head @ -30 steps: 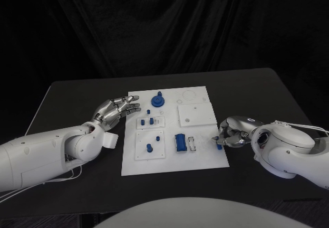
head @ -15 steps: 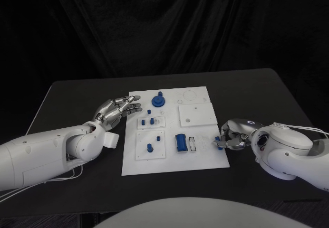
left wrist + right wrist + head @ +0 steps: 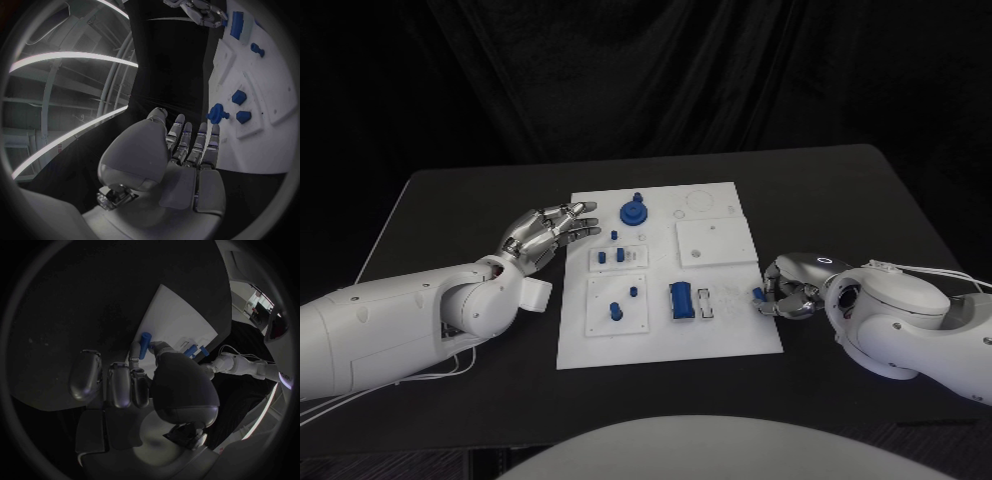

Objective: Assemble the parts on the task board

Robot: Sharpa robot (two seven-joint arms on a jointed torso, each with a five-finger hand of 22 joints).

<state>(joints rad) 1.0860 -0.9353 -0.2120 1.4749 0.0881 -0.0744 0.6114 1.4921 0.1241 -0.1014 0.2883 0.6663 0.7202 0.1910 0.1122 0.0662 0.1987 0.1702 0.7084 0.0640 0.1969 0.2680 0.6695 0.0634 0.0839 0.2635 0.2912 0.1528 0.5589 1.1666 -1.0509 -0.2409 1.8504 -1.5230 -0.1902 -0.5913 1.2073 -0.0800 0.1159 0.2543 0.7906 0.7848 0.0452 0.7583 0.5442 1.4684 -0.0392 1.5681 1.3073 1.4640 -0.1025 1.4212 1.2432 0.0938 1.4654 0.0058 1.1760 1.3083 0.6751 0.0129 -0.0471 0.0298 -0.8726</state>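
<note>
While right hand (image 3: pixel 790 292) fingers pinch peg (image 3: pixel 144 345) at board (image 3: pixel 733 340) edge, grip looks shallow, may slip; left hand (image 3: pixel 545 232) fingers apart, idle.

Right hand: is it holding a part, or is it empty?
Holding one. The right hand pinches a small blue peg at its fingertips, at the task board's right edge.

board (image 3: pixel 733 340) mid-table | left hand (image 3: pixel 545 232) at its left edge | right hand (image 3: pixel 788 290) at right edge, pinching peg (image 3: pixel 760 297)
</note>
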